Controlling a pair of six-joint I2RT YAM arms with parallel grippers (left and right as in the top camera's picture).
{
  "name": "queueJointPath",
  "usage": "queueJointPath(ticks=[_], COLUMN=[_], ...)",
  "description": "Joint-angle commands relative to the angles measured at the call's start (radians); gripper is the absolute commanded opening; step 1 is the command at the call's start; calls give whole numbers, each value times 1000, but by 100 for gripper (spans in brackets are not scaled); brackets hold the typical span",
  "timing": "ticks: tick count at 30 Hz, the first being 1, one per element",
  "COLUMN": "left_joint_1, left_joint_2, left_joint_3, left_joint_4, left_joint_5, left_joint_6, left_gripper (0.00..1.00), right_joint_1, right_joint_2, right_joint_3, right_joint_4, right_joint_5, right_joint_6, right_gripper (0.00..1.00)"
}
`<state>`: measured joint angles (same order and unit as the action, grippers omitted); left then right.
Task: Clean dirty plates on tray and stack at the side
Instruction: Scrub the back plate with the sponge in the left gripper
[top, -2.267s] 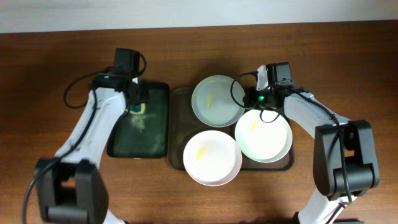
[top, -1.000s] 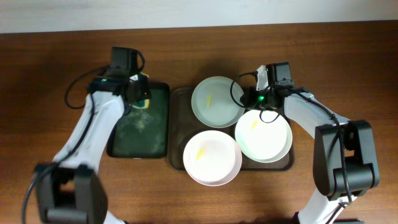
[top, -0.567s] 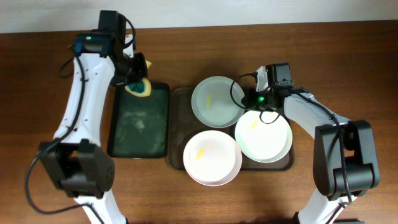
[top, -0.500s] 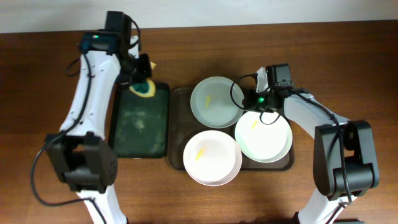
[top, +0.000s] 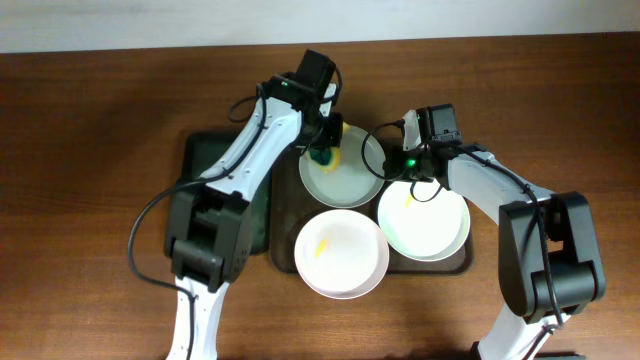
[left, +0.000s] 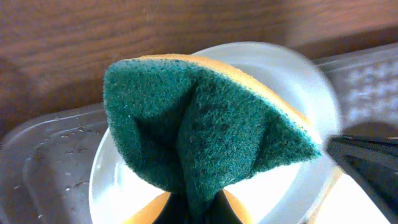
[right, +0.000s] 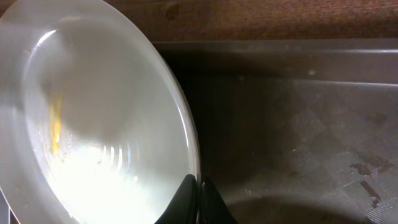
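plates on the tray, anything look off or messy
Yes. The front plate has a yellow smear in the middle, as does the right plate. The front plate also overhangs the near rim of the brown tray. Nothing looks spilled or broken.

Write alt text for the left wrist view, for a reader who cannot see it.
A folded green scouring sponge with a yellow backing fills the frame, pinched from below, in front of a white plate that sits on a droplet-specked tray. A brown wooden table lies behind.
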<state>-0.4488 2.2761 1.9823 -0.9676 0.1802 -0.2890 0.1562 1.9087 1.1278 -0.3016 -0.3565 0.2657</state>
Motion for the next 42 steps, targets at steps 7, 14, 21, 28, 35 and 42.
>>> queueJointPath(ticks=[7, 14, 21, 28, 35, 42], left_joint_1=[11, -9, -90, -101, -101, -68], left_joint_2=[96, 210, 232, 232, 232, 232], left_joint_3=[14, 14, 14, -53, -67, -64], left_joint_4=[2, 14, 5, -9, 7, 66], left_joint_5=[-39, -68, -24, -25, 198, 437], left_joint_6=[-14, -13, -10, -11, -10, -10], left_gripper=[0, 0, 0, 0, 0, 0], right_joint_1=[4, 4, 4, 4, 4, 4], right_joint_2=[13, 13, 13, 13, 13, 13], right_joint_3=[-7, -7, -7, -7, -7, -7], right_joint_4=[0, 0, 0, 2, 3, 3], right_joint_5=[20, 20, 16, 8, 8, 8], right_joint_6=[1, 2, 2, 5, 6, 6], right_gripper=[4, 4, 4, 4, 4, 4])
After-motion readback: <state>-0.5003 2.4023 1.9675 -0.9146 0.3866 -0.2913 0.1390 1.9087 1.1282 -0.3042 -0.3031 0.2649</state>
